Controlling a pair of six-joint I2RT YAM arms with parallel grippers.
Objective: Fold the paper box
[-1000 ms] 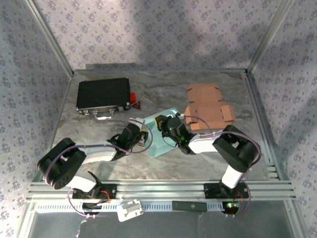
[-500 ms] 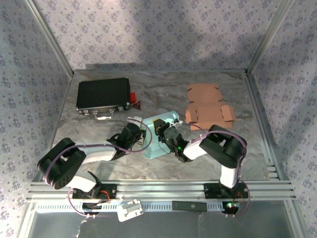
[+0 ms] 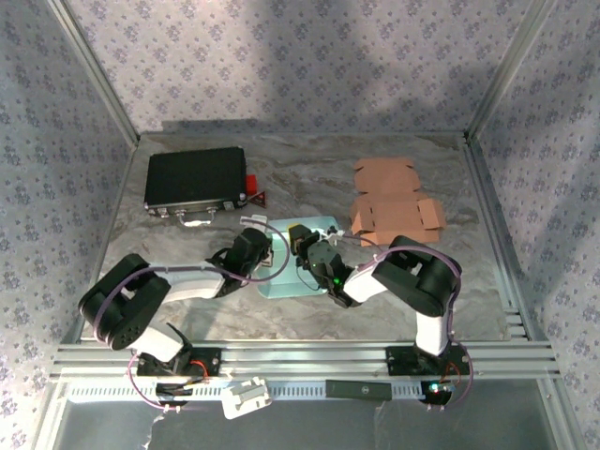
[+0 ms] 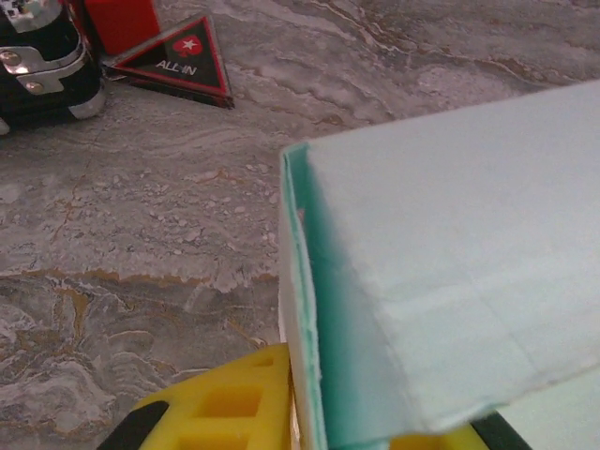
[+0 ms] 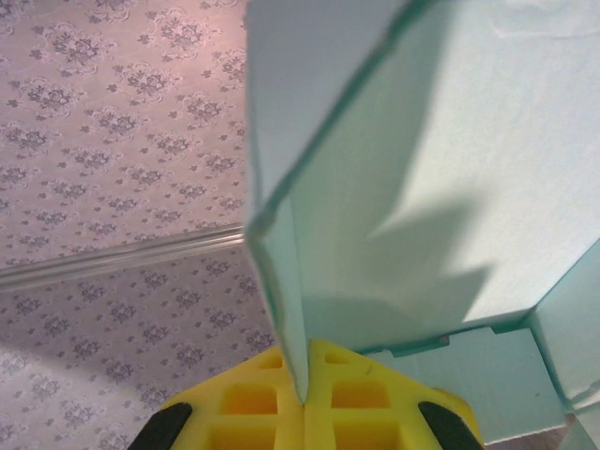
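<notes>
The mint-green paper box [image 3: 286, 283] lies partly folded on the marbled worktop [image 3: 169, 244], in the middle and towards the near side, between the two arms. The left gripper [image 3: 269, 260] meets its left side and the right gripper [image 3: 302, 234] reaches its far edge.

In the left wrist view, one raised wall of the box [image 4: 305, 328] runs down between the yellow fingers [image 4: 225, 403]. The left one sits just beside the wall's outer face, while the other is mostly hidden under a broad folded panel. The fingers straddle that wall, but whether they press it cannot be told.

In the right wrist view, the thin edge of an upright box panel [image 5: 281, 281] drops straight into the seam between the yellow fingers [image 5: 248, 398], which are brought together and clamped on it.

A black case [image 3: 195, 180] rests at the far left of the worktop, with a red block [image 3: 251, 183] against its right end and a dark triangular tag reading "ALL IN" [image 4: 173, 67] just beside that. A flat brown cardboard blank [image 3: 394, 199] lies at the far right, only a small gap from the green box.
</notes>
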